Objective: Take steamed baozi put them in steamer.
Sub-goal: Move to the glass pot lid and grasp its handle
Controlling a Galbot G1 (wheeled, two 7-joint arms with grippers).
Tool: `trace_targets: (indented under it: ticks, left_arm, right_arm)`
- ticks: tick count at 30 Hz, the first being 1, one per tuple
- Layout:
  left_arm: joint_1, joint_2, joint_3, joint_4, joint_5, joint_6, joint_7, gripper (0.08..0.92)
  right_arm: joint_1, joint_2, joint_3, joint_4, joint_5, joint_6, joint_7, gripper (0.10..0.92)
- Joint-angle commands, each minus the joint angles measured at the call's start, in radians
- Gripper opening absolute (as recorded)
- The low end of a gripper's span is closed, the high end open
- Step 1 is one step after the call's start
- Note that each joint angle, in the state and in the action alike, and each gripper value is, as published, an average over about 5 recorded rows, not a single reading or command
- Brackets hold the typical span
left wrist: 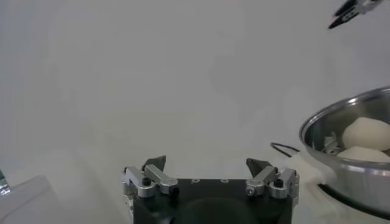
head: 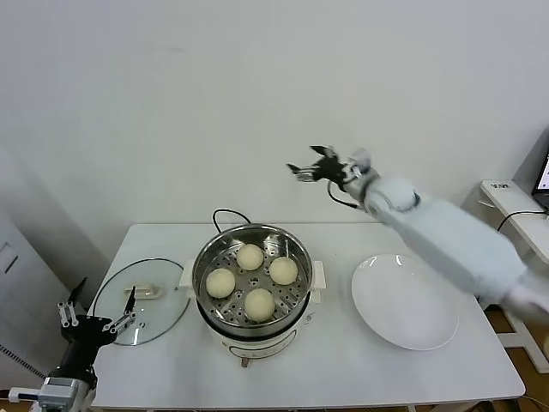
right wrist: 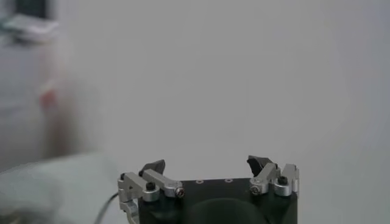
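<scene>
Four steamed baozi [head: 249,281] sit inside the steamer [head: 251,292]; right gripper [head: 310,163] above it, left gripper [head: 96,319] beside it, both fingers wide, empty.

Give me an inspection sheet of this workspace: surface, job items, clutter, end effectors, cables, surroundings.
Surface: white rectangular table.
Job's things: four round cream-white dough buns sit on the perforated tray of the large shiny steel steamer pot.
Clutter: round glass lid with white handle at the pot's left; flat round white plate at its right, bare.
End effectors: left end effector open, raised at the table's left; right end effector open, raised above the table.
Cables: black cord behind the pot.
Surroundings: plain white wall.
</scene>
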Motion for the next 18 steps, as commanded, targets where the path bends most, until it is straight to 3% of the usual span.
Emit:
trace_targets:
  ticks: [1,12,18]
  left_arm:
    - [-0.006,0.017,0.002,-0.003,0.004,0.006,-0.01,0.823]
    - [0.011,0.009,0.004,0.011,0.072,-0.021,0.001,0.823]
    - [0.014,0.041,-0.013,0.099,0.225,-0.132,0.009,0.823]
  right_arm:
    - [-0.915,-0.063,0.758,0.292,-0.105,0.119,0.234,0.823]
    - [-1.451,0.127,1.154,0.614,-0.341,0.045,0.049,0.823]
    - [-1.564,0.233,1.23,0.68,-0.406,0.022,0.014,0.823]
